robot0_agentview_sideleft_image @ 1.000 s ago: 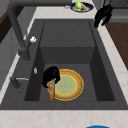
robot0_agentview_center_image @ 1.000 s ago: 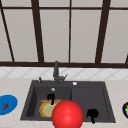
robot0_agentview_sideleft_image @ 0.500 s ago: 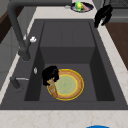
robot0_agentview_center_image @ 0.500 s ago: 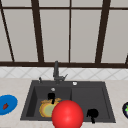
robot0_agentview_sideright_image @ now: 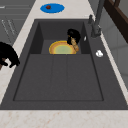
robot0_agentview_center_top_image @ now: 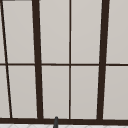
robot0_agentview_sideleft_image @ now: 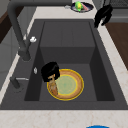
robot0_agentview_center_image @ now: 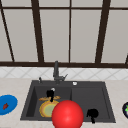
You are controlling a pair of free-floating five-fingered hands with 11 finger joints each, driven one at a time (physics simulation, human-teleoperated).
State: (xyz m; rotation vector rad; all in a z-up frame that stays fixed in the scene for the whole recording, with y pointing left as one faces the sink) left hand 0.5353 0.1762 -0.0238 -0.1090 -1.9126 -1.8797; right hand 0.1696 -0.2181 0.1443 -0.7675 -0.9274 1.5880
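Window (robot0_agentview_center_top_image: pixel 70 62) w/ dark brown frame bars behind the counter; dark grey single-basin sink (robot0_agentview_center_image: pixel 105 100) set in a pale speckled countertop (robot0_agentview_sideright_image: pixel 62 117), w/ tall dark tap (robot0_agentview_sideleft_image: pixel 17 32) on the back rim. Big glossy red ball (robot0_agentview_center_image: pixel 67 115) sits close to the front cam and hides part of the basin's near edge. In the basin lies a round yellow-rimmed plate w/ green centre (robot0_agentview_sideleft_image: pixel 67 85), flat on the floor. My left hand (robot0_agentview_sideleft_image: pixel 50 72) hangs over the plate's tap-side rim, fingers curled round a slim brown stick-like object (robot0_agentview_sideleft_image: pixel 53 86) that is held up over the plate – prob. being lifted off it; what it is, I can't tell. My right hand (robot0_agentview_sideleft_image: pixel 103 15) floats idle over the counter's front edge by the drainboard on the right, fingers drooping, relaxed, grasping nothing. Blue plate w/ a small red item (robot0_agentview_sideright_image: pixel 52 8) on the left counter; dark dish w/ green food (robot0_agentview_sideleft_image: pixel 81 6) on the right
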